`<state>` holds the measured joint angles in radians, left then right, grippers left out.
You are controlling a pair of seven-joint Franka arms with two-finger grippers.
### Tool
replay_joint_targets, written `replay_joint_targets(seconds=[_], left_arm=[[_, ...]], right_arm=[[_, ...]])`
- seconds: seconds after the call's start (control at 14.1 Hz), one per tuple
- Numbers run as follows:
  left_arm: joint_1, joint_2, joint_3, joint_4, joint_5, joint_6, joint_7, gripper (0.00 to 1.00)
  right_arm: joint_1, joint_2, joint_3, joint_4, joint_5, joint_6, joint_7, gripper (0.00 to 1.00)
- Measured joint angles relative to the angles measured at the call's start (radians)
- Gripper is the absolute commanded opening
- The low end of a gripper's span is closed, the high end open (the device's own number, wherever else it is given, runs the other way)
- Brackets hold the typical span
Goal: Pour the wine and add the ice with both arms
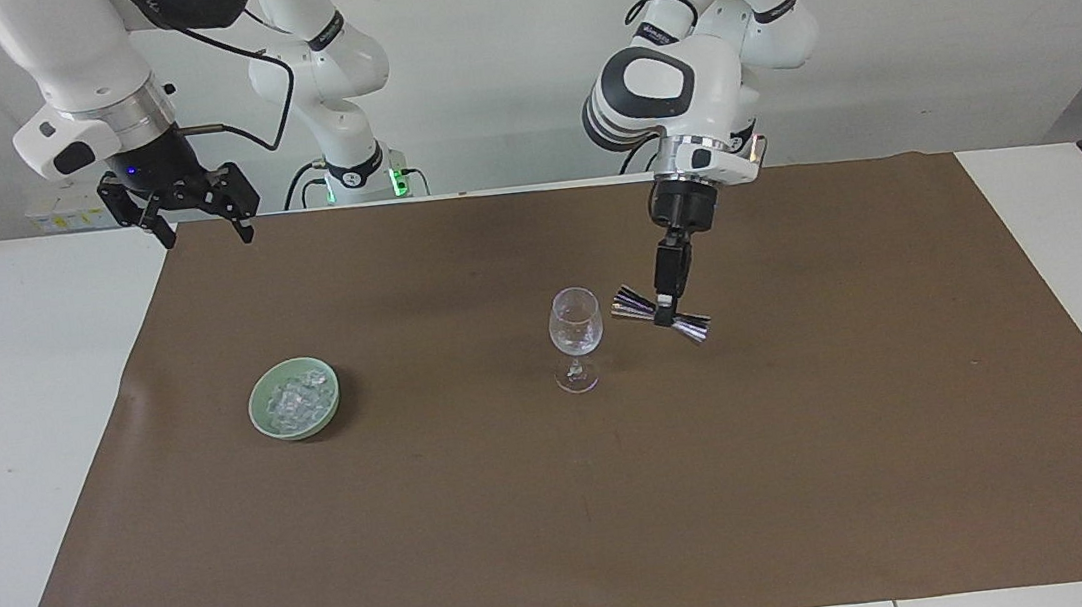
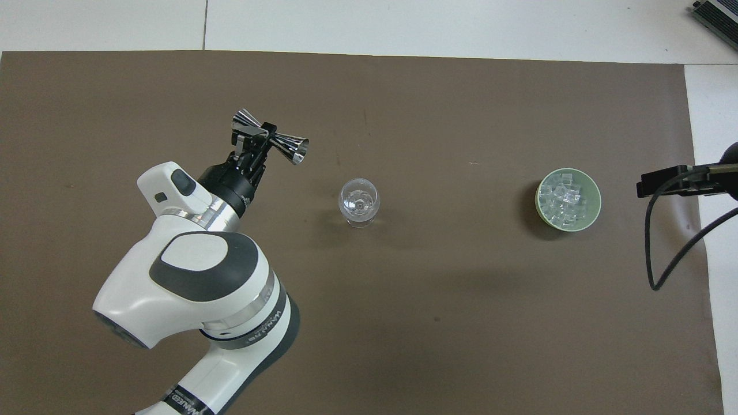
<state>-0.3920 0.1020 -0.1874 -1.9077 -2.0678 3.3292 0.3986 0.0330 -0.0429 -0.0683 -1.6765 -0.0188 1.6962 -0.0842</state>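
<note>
Left gripper (image 1: 667,312): fingers pinch the narrow waist of a silver double-cone jigger (image 1: 660,314), held up in the air and lying nearly level over the brown mat (image 1: 816,435). In the overhead view it sits at about 10 o'clock from the wine glass (image 2: 359,202), apart from it.
Right gripper (image 1: 198,214): fingers spread wide, gripping nothing, hanging over the mat's side edge at the right arm's end of the counter (image 1: 18,399).
Wine glass: upright on the mat near its centre, nothing touching it; whether it holds any liquid is hard to make out.
Ice (image 1: 295,400): heaped in a pale green bowl (image 1: 261,413) on the mat, well apart from the glass, toward the right arm's end.
Cut off: in the overhead view the right gripper is mostly out of frame; only a black part and cable show at 3 o'clock.
</note>
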Motion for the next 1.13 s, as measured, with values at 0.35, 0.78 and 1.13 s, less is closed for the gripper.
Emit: replay_joint_targets(seconds=[0.35,0.78,1.13], left_arm=[[0.183,-0.037,0.001,-0.067,-0.045,-0.165,-0.111,0.0],[0.364,-0.075,0.006,-0.171,-0.046,-0.343,-0.337,0.0],[0.48,-0.08,0.008,-0.225,-0.047,-0.46,-0.529,0.0]], right_arm=[[0.0,0.005,-0.003,-0.155,0.0,0.213,-0.179,1.0],[-0.004,0.063,-0.01,-0.296,0.0,0.436,-0.318,1.0],[-0.017,0.102,-0.011,-0.408,0.0,0.611,-0.371,1.0]])
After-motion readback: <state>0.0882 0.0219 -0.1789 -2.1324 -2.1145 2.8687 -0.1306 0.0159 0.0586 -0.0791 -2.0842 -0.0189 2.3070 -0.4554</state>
